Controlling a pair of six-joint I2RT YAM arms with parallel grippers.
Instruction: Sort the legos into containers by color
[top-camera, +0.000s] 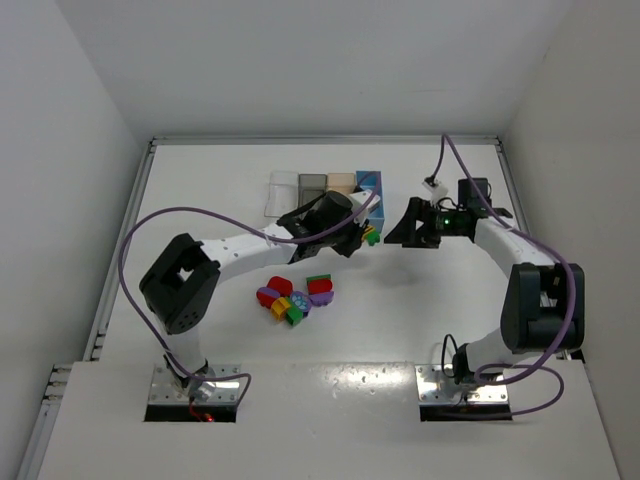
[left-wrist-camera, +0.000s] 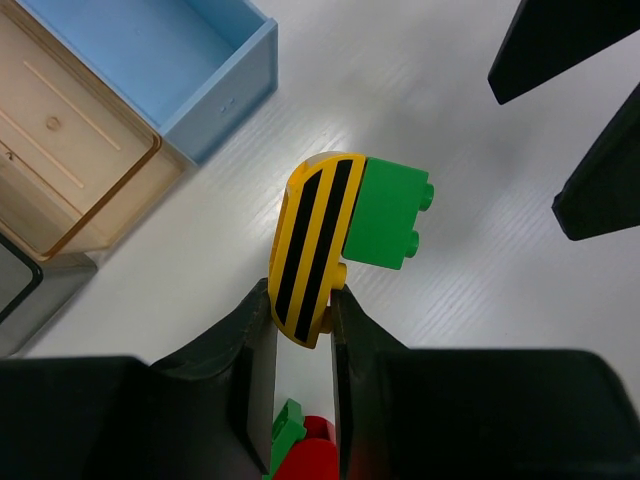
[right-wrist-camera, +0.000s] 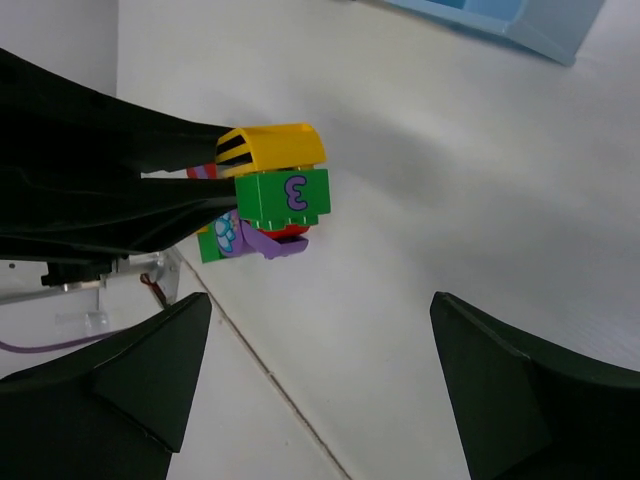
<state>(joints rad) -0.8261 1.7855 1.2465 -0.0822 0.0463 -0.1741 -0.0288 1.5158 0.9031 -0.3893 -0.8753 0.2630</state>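
We've got the left pincer (left-wrist-camera: 303, 310) clamped on the yellow brick (left-wrist-camera: 312, 240), with the green brick (left-wrist-camera: 388, 215) stuck on its right. The right pincer (right-wrist-camera: 320, 350) gapes empty opposite, likely to split them.

White arms (top-camera: 240, 248) with black joints (top-camera: 180, 282), black hands (top-camera: 400, 222) and purple cables (top-camera: 124, 255).

Robot lab — white-walled booth (top-camera: 300, 60), bolted arms (top-camera: 235, 252)

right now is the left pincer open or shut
Shut: the left pincer clamps the yellow striped brick, with a green brick joined to its side.
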